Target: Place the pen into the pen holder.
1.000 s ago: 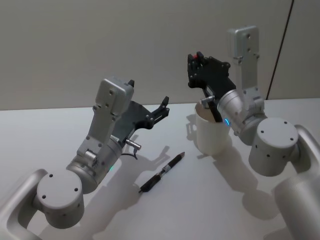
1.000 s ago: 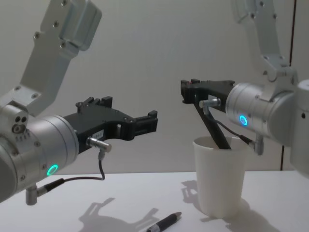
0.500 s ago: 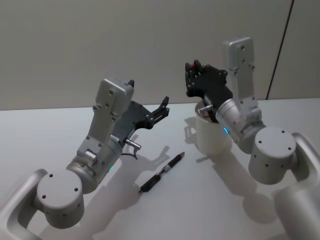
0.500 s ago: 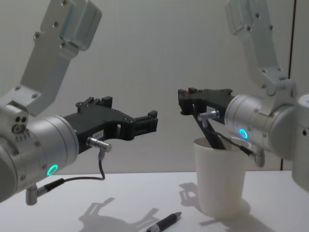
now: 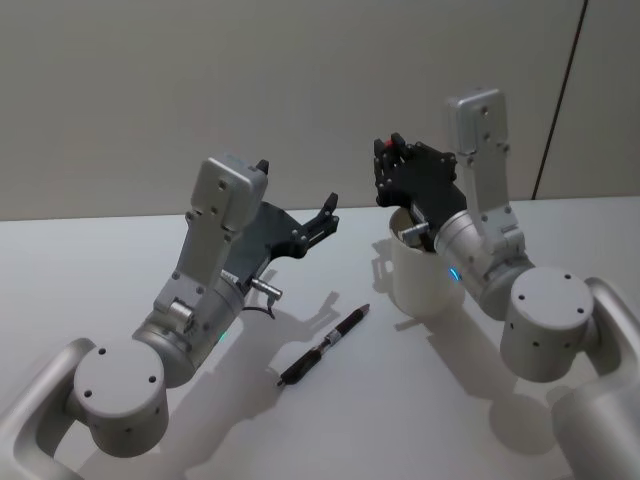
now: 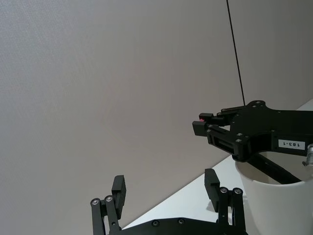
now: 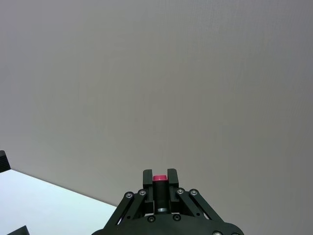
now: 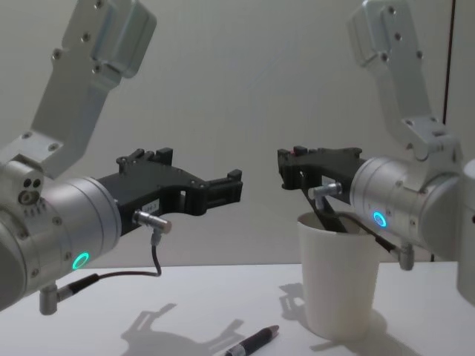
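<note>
While the pen (image 7: 160, 191) is pinched in my right jaws, its red end poking out between them and its lower end down inside the pen holder (image 8: 338, 282), the job looks nearly done. What is left, I judge, is to let go. The shaft leans across the holder's mouth rather than hanging straight. A release from here could knock it against the rim, and a light paper cup might rock or tip. My right jaws also sit just over the rim, so any sideways drift as they open could shove the holder. My right arm (image 5: 480, 250) reaches in from the holder's right, wrist bent so the jaws lie about level above the opening. My left jaws stand wide open and empty, left of the holder, roughly level with its rim and apart from it. A second pen (image 5: 323, 346) lies on the desk (image 5: 400, 410) in front of the holder, to its left.
</note>
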